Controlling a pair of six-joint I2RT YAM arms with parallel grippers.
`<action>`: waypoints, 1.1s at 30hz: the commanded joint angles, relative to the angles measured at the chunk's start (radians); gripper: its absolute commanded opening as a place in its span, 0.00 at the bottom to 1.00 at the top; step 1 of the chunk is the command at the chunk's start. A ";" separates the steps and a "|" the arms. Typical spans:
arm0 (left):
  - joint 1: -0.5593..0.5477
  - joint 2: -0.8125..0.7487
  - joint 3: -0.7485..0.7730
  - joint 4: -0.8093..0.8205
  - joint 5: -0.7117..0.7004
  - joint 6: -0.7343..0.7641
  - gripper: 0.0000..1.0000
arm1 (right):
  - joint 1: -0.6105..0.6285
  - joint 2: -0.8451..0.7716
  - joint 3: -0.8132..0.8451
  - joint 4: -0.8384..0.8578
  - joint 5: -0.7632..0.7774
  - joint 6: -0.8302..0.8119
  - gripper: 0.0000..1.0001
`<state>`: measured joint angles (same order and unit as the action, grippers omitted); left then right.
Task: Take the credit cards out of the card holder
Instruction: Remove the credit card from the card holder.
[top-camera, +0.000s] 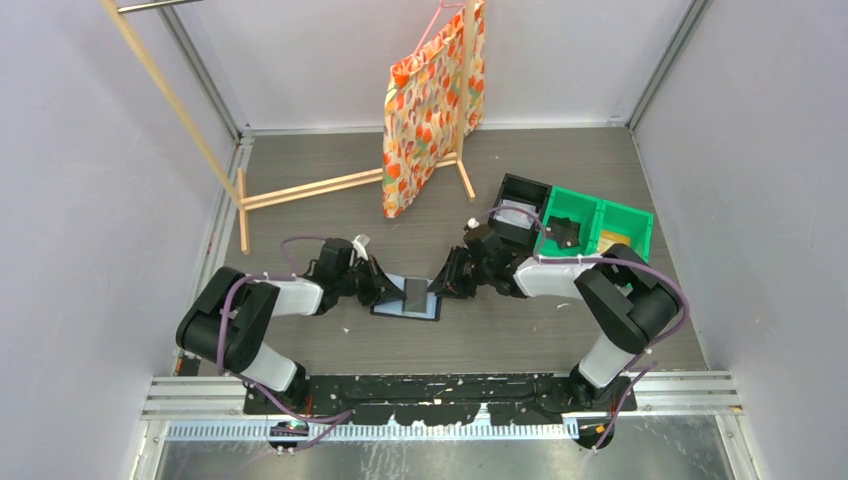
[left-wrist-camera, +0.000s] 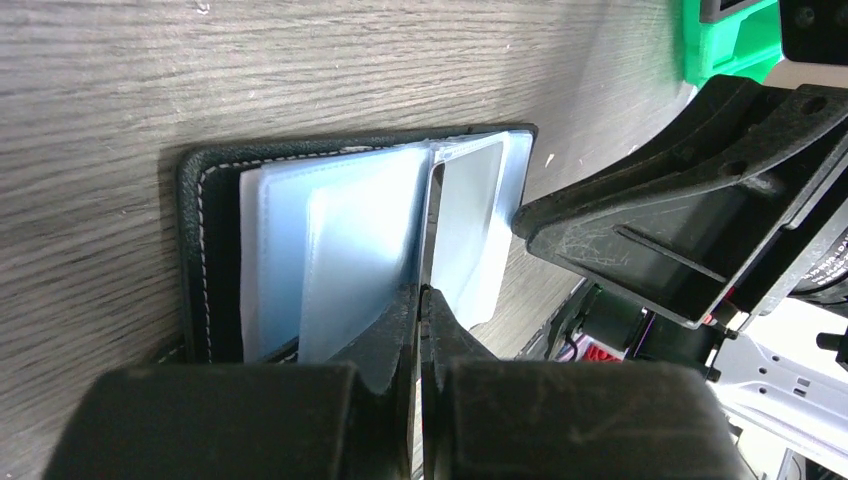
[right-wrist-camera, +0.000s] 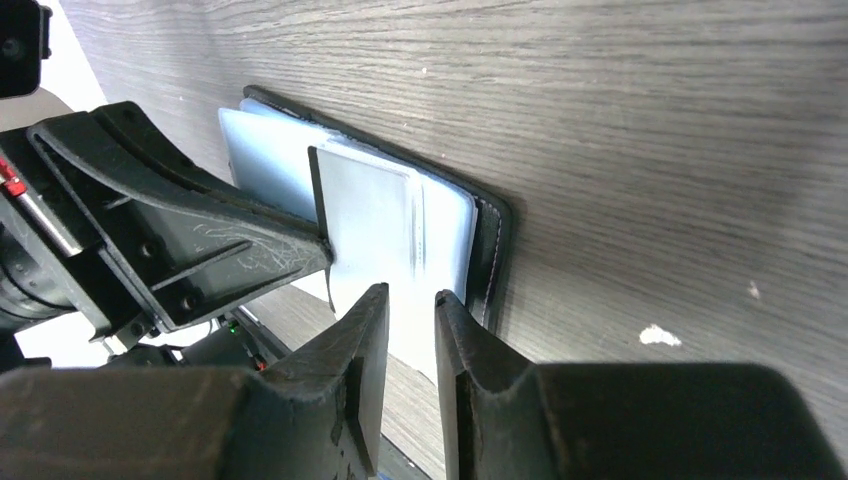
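A small black bifold card holder (top-camera: 395, 308) is laid open on the grey wood-grain table (top-camera: 560, 330), near the middle of its front part, between the two arms. Its black stitched rim is turned down to the table and its blue-grey clear sleeves (left-wrist-camera: 330, 240) are turned up.

The left gripper (top-camera: 385, 290) is brought in low from the left. In the left wrist view its jaws are seen pressed together (left-wrist-camera: 421, 300), and a thin pale whitish-grey leaf (left-wrist-camera: 428, 220) is pinched edge-on between them. In the right wrist view that leaf (right-wrist-camera: 370, 220) is seen raised from the holder's (right-wrist-camera: 495, 250) fold, with the left gripper's tip (right-wrist-camera: 318, 250) met at its lower left edge. Whether the leaf is a bare credit card or a sleeve with a card in it cannot be told.

The right gripper (top-camera: 438, 285) is held low at the holder's right side, just beside the leaf. Its jaws (right-wrist-camera: 410, 310) are held slightly apart, and nothing is seen clamped between them.

Behind the right arm, a black open-topped bin (top-camera: 520, 195) and two green bins (top-camera: 590, 225) are set side by side. Further back, an orange-patterned bag (top-camera: 425, 110) is hung on a light wooden stand (top-camera: 300, 190).
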<state>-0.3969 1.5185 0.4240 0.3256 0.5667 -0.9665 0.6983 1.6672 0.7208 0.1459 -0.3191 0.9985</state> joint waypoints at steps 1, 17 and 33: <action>0.004 -0.041 -0.009 0.013 -0.018 0.003 0.01 | 0.004 -0.087 -0.030 0.071 0.033 0.032 0.28; 0.006 -0.004 0.004 0.012 -0.013 0.013 0.01 | 0.018 0.129 -0.070 0.259 -0.033 0.114 0.29; 0.059 -0.065 -0.046 0.004 -0.017 0.010 0.01 | -0.031 0.080 -0.175 0.236 0.036 0.104 0.31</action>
<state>-0.3592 1.4780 0.3965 0.3069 0.5510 -0.9615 0.6910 1.7683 0.5941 0.5488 -0.3729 1.1580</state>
